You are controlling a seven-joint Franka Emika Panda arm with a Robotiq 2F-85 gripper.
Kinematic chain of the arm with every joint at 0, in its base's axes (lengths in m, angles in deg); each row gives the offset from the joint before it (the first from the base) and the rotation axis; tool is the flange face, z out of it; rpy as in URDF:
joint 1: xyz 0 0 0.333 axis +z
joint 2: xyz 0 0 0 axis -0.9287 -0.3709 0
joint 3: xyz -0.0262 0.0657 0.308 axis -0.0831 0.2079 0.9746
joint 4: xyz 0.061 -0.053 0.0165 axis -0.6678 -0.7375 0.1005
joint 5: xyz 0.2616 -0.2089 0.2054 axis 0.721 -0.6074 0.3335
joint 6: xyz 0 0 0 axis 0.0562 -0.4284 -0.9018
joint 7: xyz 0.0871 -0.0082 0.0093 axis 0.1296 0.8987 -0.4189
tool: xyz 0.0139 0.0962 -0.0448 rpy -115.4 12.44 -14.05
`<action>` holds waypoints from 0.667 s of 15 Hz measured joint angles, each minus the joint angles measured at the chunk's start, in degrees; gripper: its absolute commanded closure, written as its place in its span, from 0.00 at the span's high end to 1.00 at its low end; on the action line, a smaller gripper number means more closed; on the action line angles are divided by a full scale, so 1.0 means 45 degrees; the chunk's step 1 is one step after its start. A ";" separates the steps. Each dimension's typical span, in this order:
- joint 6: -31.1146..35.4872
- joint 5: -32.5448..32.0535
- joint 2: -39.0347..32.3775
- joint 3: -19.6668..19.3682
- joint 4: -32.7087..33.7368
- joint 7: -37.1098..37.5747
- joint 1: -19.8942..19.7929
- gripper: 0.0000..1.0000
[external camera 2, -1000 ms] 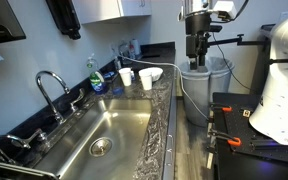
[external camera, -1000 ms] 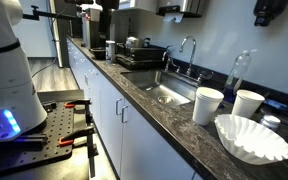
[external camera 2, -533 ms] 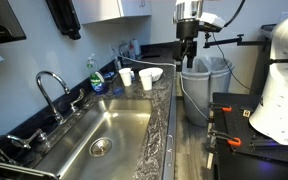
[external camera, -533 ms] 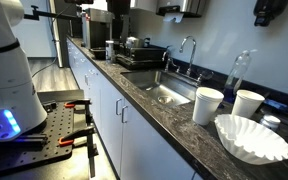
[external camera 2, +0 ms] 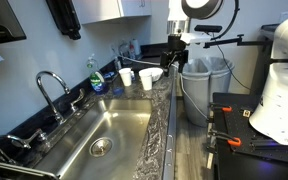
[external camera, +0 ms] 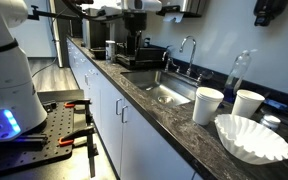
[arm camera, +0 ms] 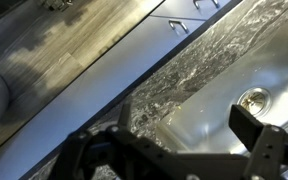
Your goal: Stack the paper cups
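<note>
Paper cups [external camera: 208,104], two of them, plain white and tapered with rolled rims, stand upright and side by side with a gap between them on the countertop [external camera: 169,125], just beyond one end of the sink [external camera: 164,93]. The countertop is dark, glossy, mottled stone; the sink is a brushed-metal rectangular basin with a round drain [arm camera: 252,98] and a curved chrome faucet [external camera: 189,50] behind it. Just beside the cups, on the side away from the sink, lies a wide stack of ruffled white coffee filters [external camera: 252,138]. A clear plastic bottle [external camera: 239,72] stands behind the cups, by the wall.

The gripper [external camera: 134,40] hangs high over the front edge of the counter beside the sink, well apart from the cups, which stand past the sink's nearer end. In the wrist view its dark, blocky fingers [arm camera: 259,140] are spread wide with nothing between them, and below them lie the stone counter edge and the basin; no cup shows there.
</note>
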 measured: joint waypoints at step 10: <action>0.2263 -0.1736 -0.2455 -0.0044 0.0969 0.1582 -0.1219 1.00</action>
